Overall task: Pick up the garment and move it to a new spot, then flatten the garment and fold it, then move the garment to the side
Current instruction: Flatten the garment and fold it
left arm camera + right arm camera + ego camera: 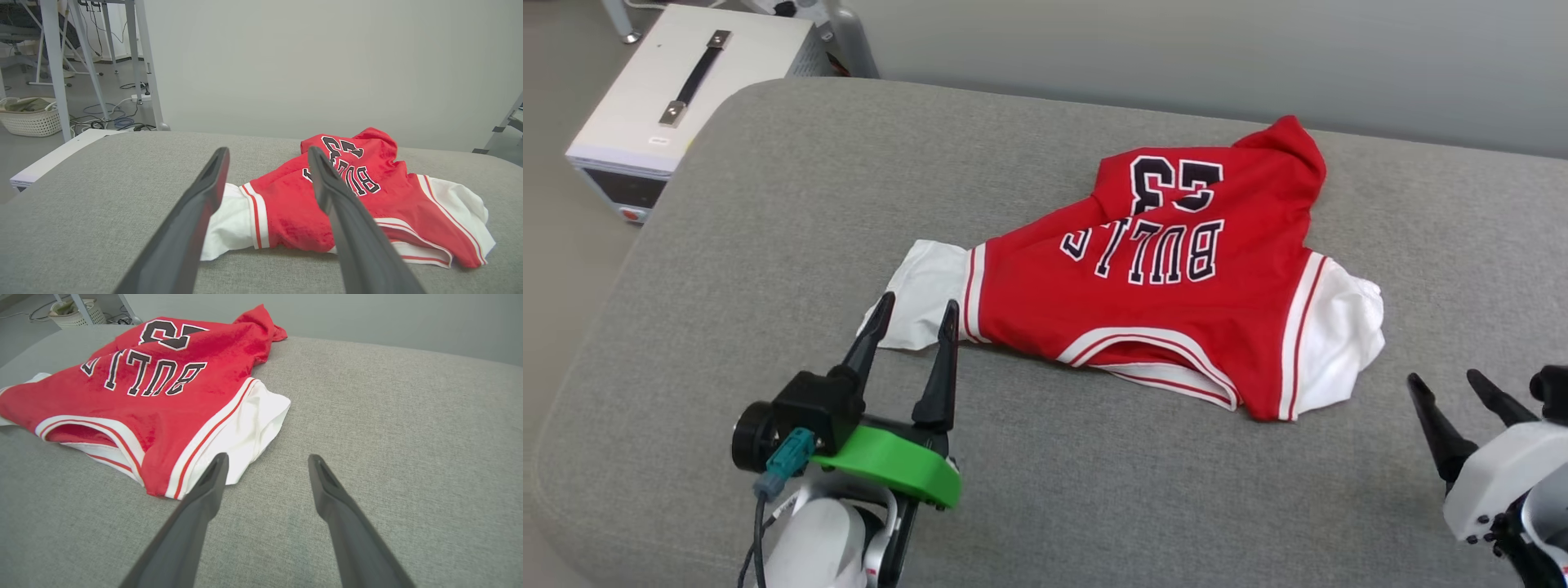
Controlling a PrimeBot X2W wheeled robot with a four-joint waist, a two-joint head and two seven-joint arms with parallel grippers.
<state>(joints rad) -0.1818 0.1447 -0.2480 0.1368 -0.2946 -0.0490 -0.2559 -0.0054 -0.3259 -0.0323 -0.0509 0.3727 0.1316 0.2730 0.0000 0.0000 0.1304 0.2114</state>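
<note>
The garment is a red jersey T-shirt with white sleeves, lying rumpled on the grey cushion with "BULLS 23" facing up and its collar toward me. My left gripper stands open just in front of the white left sleeve, with nothing between its fingers. In the left wrist view the garment lies just beyond the open left gripper. My right gripper is open at the lower right, a little off the other white sleeve. From the right wrist, the garment sits left of the open right gripper.
The grey cushion has a rounded left edge. Beyond it on the floor stands a white box with a black handle. A grey wall runs behind. Table legs, cables and a white basket lie far left.
</note>
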